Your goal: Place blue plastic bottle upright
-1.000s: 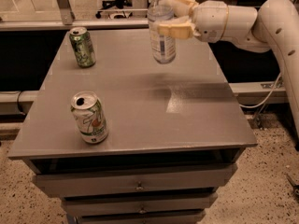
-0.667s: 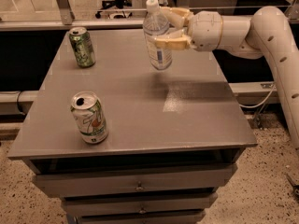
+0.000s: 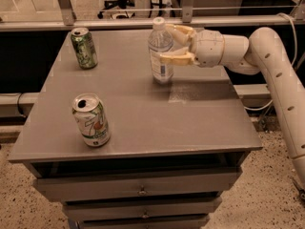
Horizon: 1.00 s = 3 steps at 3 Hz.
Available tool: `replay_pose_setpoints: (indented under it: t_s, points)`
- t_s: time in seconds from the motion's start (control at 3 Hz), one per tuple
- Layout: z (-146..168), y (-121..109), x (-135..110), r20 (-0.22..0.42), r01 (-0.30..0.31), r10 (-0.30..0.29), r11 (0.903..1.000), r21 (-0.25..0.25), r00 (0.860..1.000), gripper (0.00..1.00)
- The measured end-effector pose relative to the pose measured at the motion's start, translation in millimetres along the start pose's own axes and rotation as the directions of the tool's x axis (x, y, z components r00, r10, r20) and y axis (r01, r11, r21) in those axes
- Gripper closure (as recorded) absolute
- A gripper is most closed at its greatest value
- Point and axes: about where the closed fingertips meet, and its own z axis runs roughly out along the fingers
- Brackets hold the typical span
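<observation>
Gripper [image 3: 165, 43] sits over the far-right part of the bench, at roughly 1 o'clock from bench centre. Its two tan fingers [image 3: 177, 58] are clamped around the small clear plastic water bottle with white cap and pale blue label [image 3: 158, 46], one finger high near the shoulder, one across the label. The white jointed arm [image 3: 267, 46] reaches in from 3 o'clock.

The bottle stands close to vertical, cap up, with its base at or just above the grey metal bench [image 3: 143, 104]. Step in hand looks like the set-down itself, near its end. The next move calls for the base flat on the surface, then the fingers spread straight apart with no sideways drag, then a pull-back toward 3 o'clock. The bottle is tall and narrow, so a nudge could topple it.

A green-and-white soda can [image 3: 84, 47] stands at 11 o'clock, well apart from the bottle. A second green-and-white soda can [image 3: 91, 120], its top opened, stands at 7 o'clock near the front edge.

Whether the base actually touches the bench is hard to make out. The far side of the bottle is hidden. The arm is cut off at the right edge, and the drawers run off the bottom.
</observation>
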Motion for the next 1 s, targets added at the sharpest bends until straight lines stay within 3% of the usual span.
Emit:
replay_pose_setpoints:
  t_s: [1.0]
  points:
    - [-14, -18, 13, 0.017, -0.156, 0.155, 0.9872, 0.036, 0.988, 1.00]
